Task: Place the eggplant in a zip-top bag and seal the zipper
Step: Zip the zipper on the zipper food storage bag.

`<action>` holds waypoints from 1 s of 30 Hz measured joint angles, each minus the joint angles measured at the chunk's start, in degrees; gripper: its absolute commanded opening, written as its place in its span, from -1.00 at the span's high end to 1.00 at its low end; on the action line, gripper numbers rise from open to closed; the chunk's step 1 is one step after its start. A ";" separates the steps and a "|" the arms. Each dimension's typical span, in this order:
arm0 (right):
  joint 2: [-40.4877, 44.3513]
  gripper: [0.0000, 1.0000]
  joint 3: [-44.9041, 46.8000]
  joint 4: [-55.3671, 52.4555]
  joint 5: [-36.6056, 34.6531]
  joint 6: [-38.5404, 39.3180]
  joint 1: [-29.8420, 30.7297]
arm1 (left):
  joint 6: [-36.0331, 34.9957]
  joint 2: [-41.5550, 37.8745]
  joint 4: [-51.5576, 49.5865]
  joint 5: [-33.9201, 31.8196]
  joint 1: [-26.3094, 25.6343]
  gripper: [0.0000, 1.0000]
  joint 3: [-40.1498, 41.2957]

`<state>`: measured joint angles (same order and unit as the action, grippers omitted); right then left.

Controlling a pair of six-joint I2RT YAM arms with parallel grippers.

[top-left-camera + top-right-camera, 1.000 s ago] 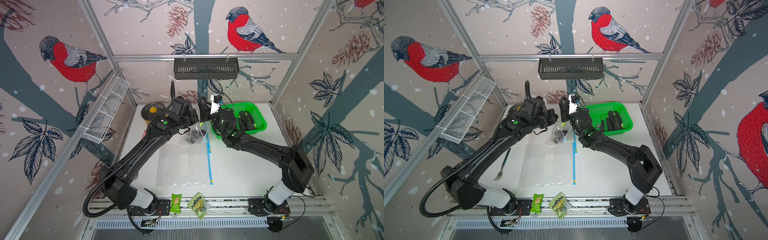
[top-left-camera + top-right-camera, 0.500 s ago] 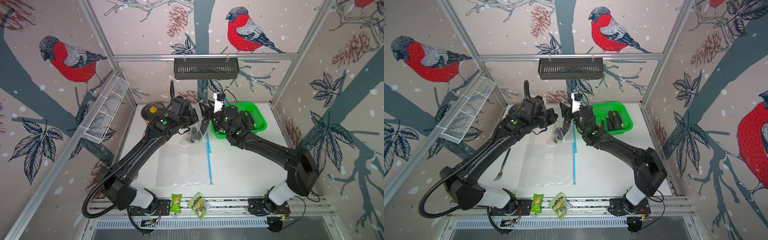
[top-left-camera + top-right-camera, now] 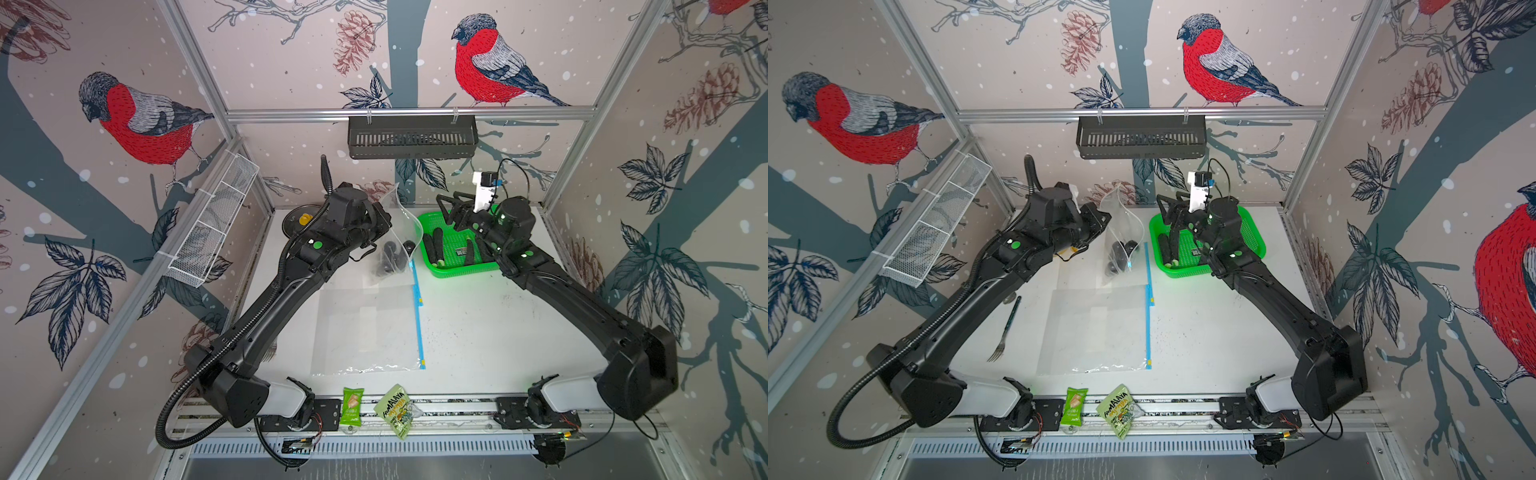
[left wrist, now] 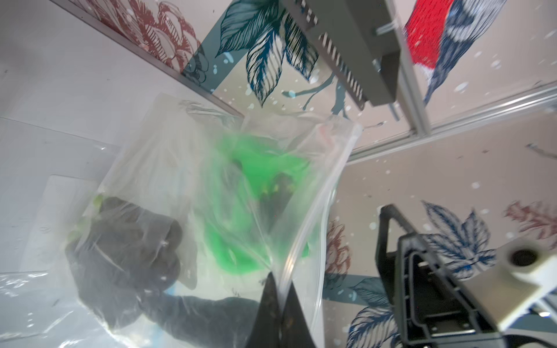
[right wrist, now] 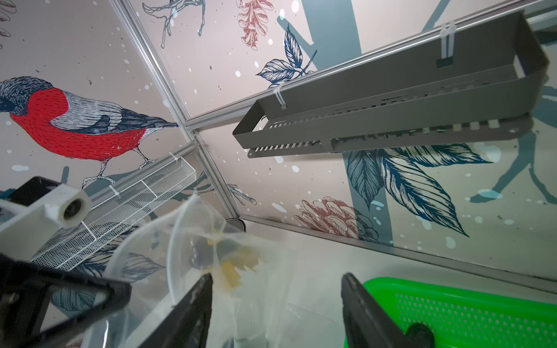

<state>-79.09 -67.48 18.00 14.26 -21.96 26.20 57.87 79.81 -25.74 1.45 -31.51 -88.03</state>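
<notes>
left gripper (image 4: 278,289): clamped on zip-top bag (image 4: 211,168) rim
eggplant (image 4: 126,241): inside the bag
right gripper (image 5: 275,280): jaws apart, empty, beside green basket (image 5: 452,301)

Eggplant (image 3: 390,257) inside bag (image 3: 402,214), beside basket (image 3: 457,271)

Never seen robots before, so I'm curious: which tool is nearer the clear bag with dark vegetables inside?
Left. The left tool is shut on the bag, holding it up; the right tool is open, apart from it, over a corner of the green basket.
</notes>
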 measured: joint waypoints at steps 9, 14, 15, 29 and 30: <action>11.54 -0.13 3.89 -8.31 11.08 9.07 -3.23 | 9.62 -1.31 7.85 -2.34 0.33 1.00 -2.56; 14.27 -0.20 8.07 -10.16 12.07 14.95 2.27 | 12.83 -1.18 11.28 -2.99 0.35 1.00 -1.88; 14.62 -0.23 9.20 -9.99 11.72 16.20 4.09 | 13.38 -1.03 11.82 -2.99 0.35 1.00 -1.66; 11.13 -0.24 16.57 5.09 2.71 17.55 12.98 | 17.11 0.46 15.04 -2.49 0.35 1.00 -0.15; 10.75 -0.24 16.57 5.95 2.10 17.55 13.16 | 17.16 0.48 15.21 -2.51 0.35 1.00 -0.04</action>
<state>-68.34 -50.92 23.94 16.36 -4.40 39.35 75.02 80.29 -10.52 -1.06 -31.16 -88.07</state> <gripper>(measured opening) 0.625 0.050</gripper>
